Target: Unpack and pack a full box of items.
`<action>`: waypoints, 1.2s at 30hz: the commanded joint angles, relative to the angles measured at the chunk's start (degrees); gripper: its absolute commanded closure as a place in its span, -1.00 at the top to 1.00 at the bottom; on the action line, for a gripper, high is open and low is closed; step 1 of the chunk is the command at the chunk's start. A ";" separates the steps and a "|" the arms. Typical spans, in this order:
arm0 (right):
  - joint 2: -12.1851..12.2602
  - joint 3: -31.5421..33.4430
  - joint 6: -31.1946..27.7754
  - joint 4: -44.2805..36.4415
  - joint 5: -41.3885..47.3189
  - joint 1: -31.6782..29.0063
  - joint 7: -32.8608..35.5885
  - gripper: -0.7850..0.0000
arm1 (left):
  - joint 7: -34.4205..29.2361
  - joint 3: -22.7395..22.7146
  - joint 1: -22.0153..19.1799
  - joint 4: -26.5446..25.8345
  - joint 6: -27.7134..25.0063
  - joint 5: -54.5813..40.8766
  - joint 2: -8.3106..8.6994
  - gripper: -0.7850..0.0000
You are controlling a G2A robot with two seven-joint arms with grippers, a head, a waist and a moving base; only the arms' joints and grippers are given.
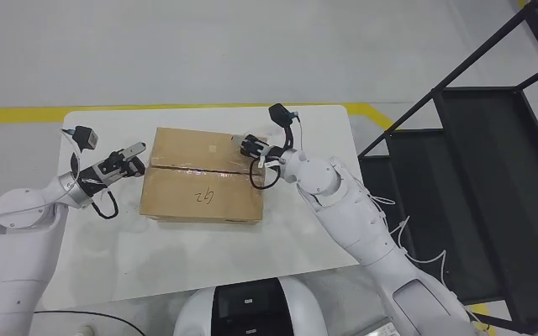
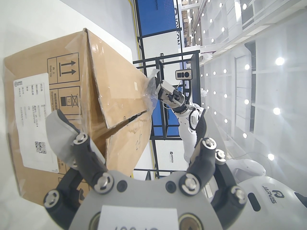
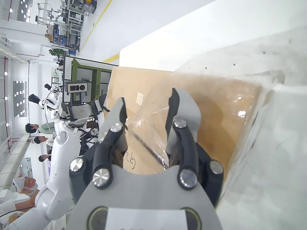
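Note:
A closed cardboard box (image 1: 202,176) with a handwritten mark on top sits in the middle of the white table (image 1: 294,244). In the left wrist view its top flaps (image 2: 115,111) are slightly parted along the centre seam, and a white label (image 2: 28,120) covers the near end. My left gripper (image 1: 137,156) (image 2: 129,118) stands open just off that labelled end. My right gripper (image 1: 250,151) (image 3: 148,99) is at the opposite end over the top edge, fingers apart, with a loose strip of clear tape film (image 3: 148,125) (image 2: 150,89) lying between them.
Black metal stairs (image 1: 471,151) stand close beyond the table's right edge. A yellow floor line (image 1: 168,107) runs behind the table. Bare tabletop lies in front of the box.

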 commanded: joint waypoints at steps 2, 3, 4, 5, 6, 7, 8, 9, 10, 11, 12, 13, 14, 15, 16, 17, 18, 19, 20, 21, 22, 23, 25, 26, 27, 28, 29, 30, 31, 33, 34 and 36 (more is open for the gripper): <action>0.02 -0.12 0.05 -0.28 -0.59 0.20 0.45 -1.00 | -0.07 -0.09 0.08 -0.07 -0.12 0.01 0.01 1.00; 0.02 -0.13 0.03 -0.39 -0.68 0.22 0.56 -1.00 | -0.17 -0.09 0.09 -0.09 -0.10 0.02 0.01 1.00; 0.03 -0.15 -0.02 -0.40 -0.82 0.24 0.73 -1.00 | -0.22 -0.12 0.09 -0.09 -0.11 -0.03 0.01 1.00; 0.04 -0.18 -0.07 -0.37 -1.03 0.31 0.94 -1.00 | -0.27 -0.15 0.11 -0.05 -0.16 -0.11 0.01 1.00; 0.04 -0.22 0.02 -0.20 -1.18 0.40 1.15 -1.00 | -0.24 -0.21 0.13 0.02 -0.24 -0.14 0.02 1.00; 0.02 -0.29 0.06 -0.08 -1.15 0.50 1.37 -1.00 | -0.25 -0.25 0.17 0.08 -0.24 -0.20 0.02 1.00; 0.01 -0.34 0.15 0.05 -1.18 0.62 1.54 -1.00 | -0.31 -0.29 0.19 0.11 -0.25 -0.24 0.02 1.00; -0.02 -0.37 0.18 0.11 -1.09 0.69 1.56 -1.00 | -0.37 -0.35 0.22 0.15 -0.29 -0.25 0.03 1.00; -0.05 -0.40 0.09 0.10 -1.02 0.76 1.49 -1.00 | -0.43 -0.41 0.25 0.18 -0.33 -0.26 0.05 1.00; -0.10 -0.39 -0.23 -0.06 -0.62 0.78 1.34 -1.00 | -0.41 -0.49 0.30 0.24 -0.30 -0.36 0.05 1.00; -0.16 -0.32 -1.11 -0.54 0.06 0.78 1.12 -1.00 | -0.42 -0.55 0.34 0.26 -0.28 -0.30 0.07 1.00; -0.19 -0.23 -2.36 -0.87 0.90 0.61 1.12 -1.00 | -0.44 -0.60 0.36 0.25 -0.27 -0.26 0.08 1.00; -0.22 -0.09 -3.60 -1.54 1.92 0.44 1.31 -1.00 | -0.42 -0.66 0.39 0.28 -0.27 -0.33 0.08 1.00; -0.20 0.11 -4.81 -2.15 2.73 0.13 1.48 -1.00 | -0.40 -0.69 0.42 0.30 -0.28 -0.45 0.08 1.00; -0.15 0.32 -6.10 -2.87 3.48 -0.26 1.97 -1.00 | -0.41 -0.70 0.44 0.30 -0.30 -0.47 0.07 1.00; -0.04 0.53 -7.33 -3.60 3.62 -0.64 2.51 -1.00 | -0.41 -0.71 0.44 0.31 -0.31 -0.46 0.07 1.00; 0.08 0.78 -8.27 -4.21 3.63 -1.13 2.98 -1.00 | -0.32 -0.72 0.43 0.33 -0.36 -0.50 0.06 1.00; 0.22 0.97 -9.20 -4.93 3.39 -1.62 3.44 -1.00 | -0.27 -0.66 0.43 0.37 -0.43 -0.54 0.04 1.00; 0.36 1.14 -9.92 -5.42 2.98 -2.10 3.92 -1.00 | -0.29 -0.54 0.38 0.41 -0.45 -0.52 0.01 1.00; 0.51 1.14 -10.64 -5.85 2.28 -2.58 4.60 -1.00 | -0.25 -0.40 0.31 0.53 -0.45 -0.67 -0.03 1.00; 0.64 1.04 -11.26 -6.18 1.72 -3.04 5.35 -1.00 | -0.26 -0.22 0.20 0.65 -0.49 -0.67 -0.08 1.00; 0.75 0.96 -11.66 -6.36 1.18 -3.42 5.93 -1.00 | -0.25 -0.02 0.06 0.79 -0.53 -0.64 -0.13 1.00; 0.87 0.50 -12.44 -6.53 0.17 -4.00 6.60 -1.00 | -0.24 0.37 -0.27 1.10 -0.67 -0.71 -0.24 1.00; 0.87 0.16 -13.03 -6.53 0.09 -4.21 6.79 -1.00 | -0.27 0.55 -0.45 1.26 -0.75 -0.78 -0.29 1.00; 0.86 -0.12 -13.37 -6.30 -0.03 -4.39 6.67 -1.00 | -0.27 0.69 -0.61 1.47 -0.85 -0.82 -0.34 1.00; 0.85 -0.50 -13.59 -6.08 -0.61 -4.36 6.70 -1.00 | -0.30 0.84 -0.75 1.65 -0.93 -0.81 -0.38 1.00; 0.81 -0.90 -13.85 -5.89 -0.94 -4.32 6.64 -1.00 | -0.37 0.95 -0.90 1.81 -0.98 -0.82 -0.41 1.00; 0.74 -1.16 -13.91 -5.68 -0.87 -4.25 6.27 -1.00 | -0.42 1.03 -1.02 1.96 -1.07 -0.90 -0.44 1.00; 0.65 -1.51 -13.93 -5.41 -0.82 -4.13 5.89 -1.00 | -0.47 1.10 -1.11 2.10 -1.17 -0.96 -0.47 1.00; 0.44 -2.44 -13.92 -4.49 -1.11 -3.70 5.12 -1.00 | -0.50 1.19 -1.26 2.31 -1.33 -1.09 -0.51 1.00; 0.29 -2.95 -13.78 -3.95 -1.13 -3.41 4.66 -1.00 | -0.46 1.23 -1.30 2.39 -1.42 -1.12 -0.53 1.00; -0.06 -4.03 -13.50 -2.95 -1.06 -2.67 3.62 -1.00 | -0.46 1.28 -1.33 2.50 -1.42 -1.20 -0.57 1.00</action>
